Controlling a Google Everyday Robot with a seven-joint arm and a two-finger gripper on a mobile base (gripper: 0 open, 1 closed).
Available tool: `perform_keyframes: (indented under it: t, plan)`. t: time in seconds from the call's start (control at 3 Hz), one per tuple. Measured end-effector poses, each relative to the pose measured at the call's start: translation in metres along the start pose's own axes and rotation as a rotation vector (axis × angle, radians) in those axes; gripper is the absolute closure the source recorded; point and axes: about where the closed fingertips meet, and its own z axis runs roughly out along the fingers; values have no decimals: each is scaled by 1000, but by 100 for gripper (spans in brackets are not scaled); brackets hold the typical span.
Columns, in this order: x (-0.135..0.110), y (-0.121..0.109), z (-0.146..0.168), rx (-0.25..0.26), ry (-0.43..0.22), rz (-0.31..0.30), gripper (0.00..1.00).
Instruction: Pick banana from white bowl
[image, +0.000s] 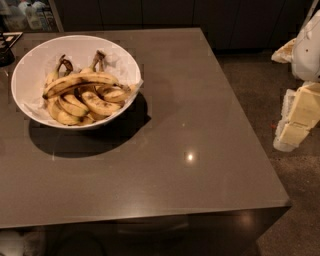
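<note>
**Status: Banana in Bowl, Gripper Clear of Desk**

The gripper (298, 116) hangs beyond the right edge of the desk (210, 165), well apart from the white bowl (31, 59). It is spread open. The banana (80, 83) lies across the top of the other bananas (95, 105), so it is probably the easiest to reach from above. It is long, gently curved, yellow with brown streaks and dark tips.
</note>
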Motion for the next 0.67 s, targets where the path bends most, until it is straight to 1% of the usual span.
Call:
perform_keyframes:
  t: [0.33, 0.67]
  plan:
    - [0, 0, 0, 0, 0, 0, 0]
    - [-11, -2, -1, 17, -15, -17, 0]
